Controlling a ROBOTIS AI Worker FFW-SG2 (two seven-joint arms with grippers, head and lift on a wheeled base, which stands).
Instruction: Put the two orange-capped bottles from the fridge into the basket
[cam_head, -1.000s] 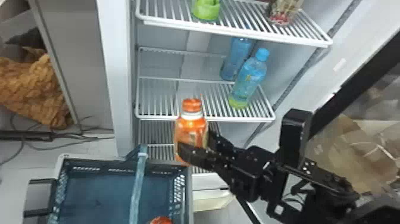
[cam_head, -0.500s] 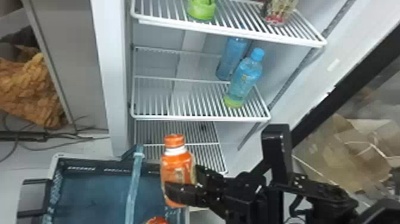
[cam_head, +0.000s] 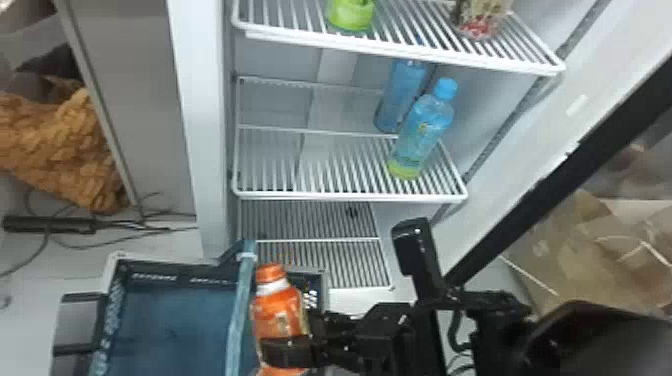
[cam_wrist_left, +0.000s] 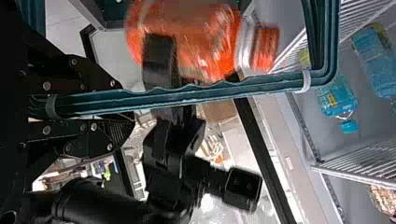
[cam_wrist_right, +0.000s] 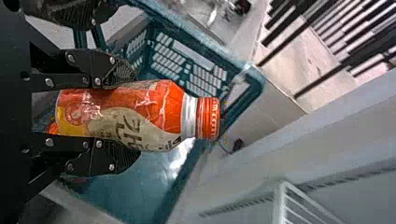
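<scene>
Right end effector (cam_head: 286, 334) — pinching orange-capped bottle (cam_head: 275, 311) | body between fingers (cam_wrist_right: 119, 161) — cap (cam_wrist_right: 208, 118) beyond tips

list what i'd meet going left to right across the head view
brown crumpled heap, orange-capped bottle, bright green container on the top shelf, front blue-capped bottle, brown sheeting beyond the door
</scene>
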